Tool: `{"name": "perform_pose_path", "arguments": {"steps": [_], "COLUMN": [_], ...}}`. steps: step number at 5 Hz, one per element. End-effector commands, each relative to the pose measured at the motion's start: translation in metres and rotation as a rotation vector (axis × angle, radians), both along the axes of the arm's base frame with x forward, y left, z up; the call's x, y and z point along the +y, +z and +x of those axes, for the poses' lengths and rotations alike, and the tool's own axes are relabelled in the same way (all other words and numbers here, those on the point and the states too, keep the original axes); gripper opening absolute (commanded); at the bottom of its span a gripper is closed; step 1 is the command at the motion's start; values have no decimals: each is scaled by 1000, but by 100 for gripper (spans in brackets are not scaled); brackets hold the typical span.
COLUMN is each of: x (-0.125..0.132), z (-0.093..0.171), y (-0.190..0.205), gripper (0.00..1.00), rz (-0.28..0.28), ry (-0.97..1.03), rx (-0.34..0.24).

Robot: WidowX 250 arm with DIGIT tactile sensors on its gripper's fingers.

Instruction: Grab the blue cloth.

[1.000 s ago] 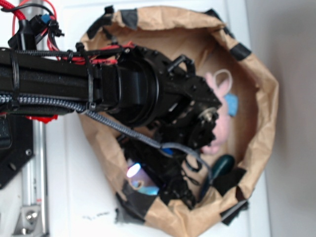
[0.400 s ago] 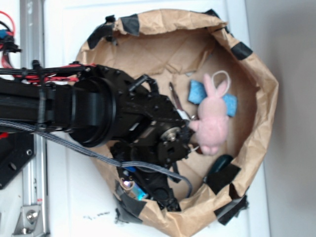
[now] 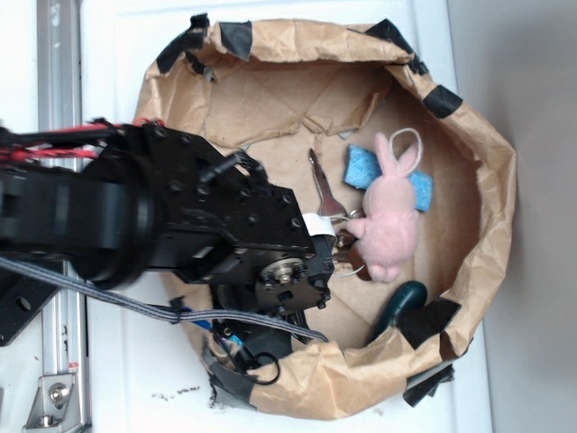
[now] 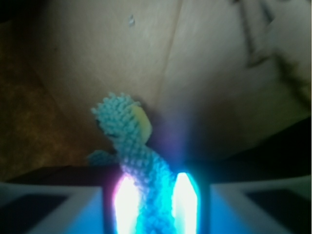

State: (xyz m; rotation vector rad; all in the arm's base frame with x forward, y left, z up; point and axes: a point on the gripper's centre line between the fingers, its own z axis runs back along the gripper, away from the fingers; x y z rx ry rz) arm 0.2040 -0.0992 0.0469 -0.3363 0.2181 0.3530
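In the wrist view the blue cloth (image 4: 129,131), a nubby teal strip, rises from between my two glowing fingers (image 4: 126,200) against the brown paper behind it. My gripper (image 4: 157,195) is shut on its lower part, and the upper end sticks out free. Seen from the exterior, the gripper (image 3: 245,347) sits low at the lower left wall of the paper bag (image 3: 469,135), under the black arm. The arm hides the cloth there.
Inside the bag lie a pink plush bunny (image 3: 389,225) on a sky-blue pad (image 3: 362,167), a set of keys (image 3: 323,191) beside them and a dark green rounded object (image 3: 406,302) at the lower right. Black tape patches the rim. A metal rail (image 3: 56,81) runs along the left.
The arm has drawn back to the left, uncovering the bunny, the pad and the keys. The gripper end has stayed near the bag's lower left wall.
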Motion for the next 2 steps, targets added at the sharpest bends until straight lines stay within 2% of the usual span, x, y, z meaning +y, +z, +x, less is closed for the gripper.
{"name": "perform_pose_path", "arguments": {"steps": [1,2], "x": [64,84], "z": [11,13], "y": [59,79], "gripper": [0,0], "rz": [21,139], "ry": [38,-48], "rx": [-131,-138]}}
